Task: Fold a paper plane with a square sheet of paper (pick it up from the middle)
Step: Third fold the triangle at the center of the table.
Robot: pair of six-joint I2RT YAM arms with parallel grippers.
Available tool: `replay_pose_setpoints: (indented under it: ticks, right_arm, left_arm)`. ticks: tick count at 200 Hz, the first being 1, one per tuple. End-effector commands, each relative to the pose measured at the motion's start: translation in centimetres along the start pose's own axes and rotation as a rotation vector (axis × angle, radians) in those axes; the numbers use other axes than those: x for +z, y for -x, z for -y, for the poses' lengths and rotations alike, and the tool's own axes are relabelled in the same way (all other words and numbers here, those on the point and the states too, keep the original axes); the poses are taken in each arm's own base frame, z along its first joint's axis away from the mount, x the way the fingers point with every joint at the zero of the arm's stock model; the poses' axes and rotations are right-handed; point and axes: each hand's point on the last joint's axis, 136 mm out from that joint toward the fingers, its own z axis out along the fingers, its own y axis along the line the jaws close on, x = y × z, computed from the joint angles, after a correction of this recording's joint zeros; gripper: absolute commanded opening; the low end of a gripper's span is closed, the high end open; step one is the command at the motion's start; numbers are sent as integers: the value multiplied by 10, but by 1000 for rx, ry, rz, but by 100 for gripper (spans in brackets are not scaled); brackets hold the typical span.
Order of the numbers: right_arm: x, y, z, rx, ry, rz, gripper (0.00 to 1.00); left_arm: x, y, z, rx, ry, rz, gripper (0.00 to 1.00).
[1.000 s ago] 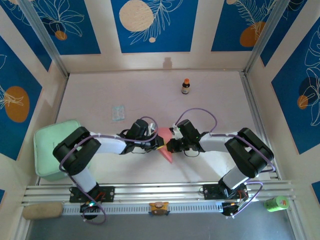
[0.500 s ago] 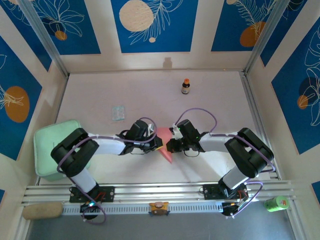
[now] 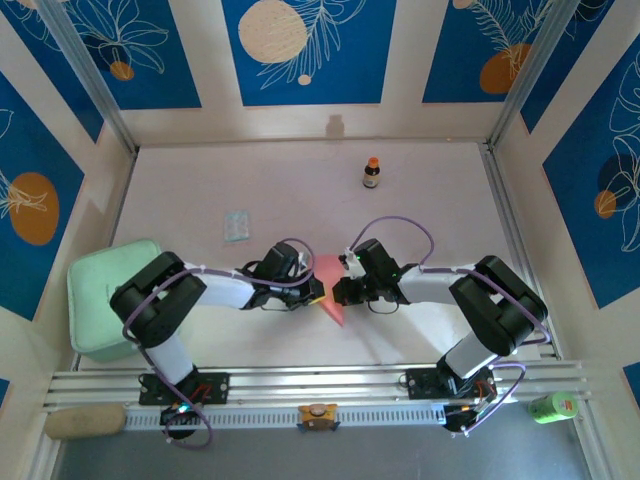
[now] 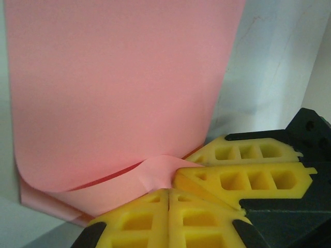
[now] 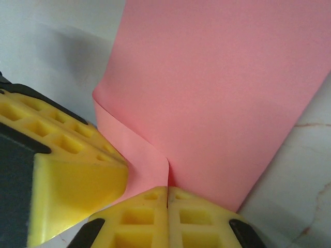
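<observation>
**Both end effectors pinch the pink paper mid-fold**

A pale marbled surface (image 3: 300, 190) sits inside walls with blue leaf-print panels. A small brown bottle (image 3: 371, 173) stands toward the upper centre of the top view, a pale bluish packet (image 3: 236, 225) lies left of centre, and a mint-green bin (image 3: 100, 295) sits at the left edge.

The square sheet of paper (image 3: 334, 306) lies just below the centre of that frame, between the two arms. From above it reads as a narrow triangle with its tip pointing to the lower edge, so it is already partly folded.

The left end effector (image 4: 168, 199) has its yellow fingers pressed together on a puckered bit of the paper's edge, where one layer curls over another. The right end effector (image 5: 166, 199) is likewise closed, pinching a fold that runs into the seam between its fingers. The two tips sit just beside each other, each one visible in the other's wrist camera.

This looks like a middle step: a flap is being brought over and a crease is yet to be set. The next move probably calls for drawing the flap to line up with the layer beneath it, then pressing it flat. The puckered edge suggests the thin paper could wrinkle or tear if the two arms pull unevenly.
</observation>
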Motion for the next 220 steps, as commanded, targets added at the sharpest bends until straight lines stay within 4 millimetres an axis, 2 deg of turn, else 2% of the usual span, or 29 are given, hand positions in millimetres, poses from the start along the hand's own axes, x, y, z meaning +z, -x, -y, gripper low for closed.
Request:
replay_pose_setpoints:
  ticks: [1, 75, 128, 176, 220]
  right_arm:
    - [4, -8, 6, 10, -26, -38, 2]
    - [4, -9, 7, 11, -29, -40, 2]
    - [3, -8, 6, 10, -28, -38, 2]
    - [3, -9, 5, 10, -24, -40, 3]
    - [2, -8, 2, 15, -11, -45, 5]
  left_arm:
    - [4, -3, 8, 25, -14, -23, 0]
    - [1, -2, 20, 65, -46, -24, 0]
    - [6, -4, 6, 41, -10, -35, 0]
    - [9, -9, -17, 30, 66, -48, 0]
    - [13, -9, -20, 39, 79, -59, 0]
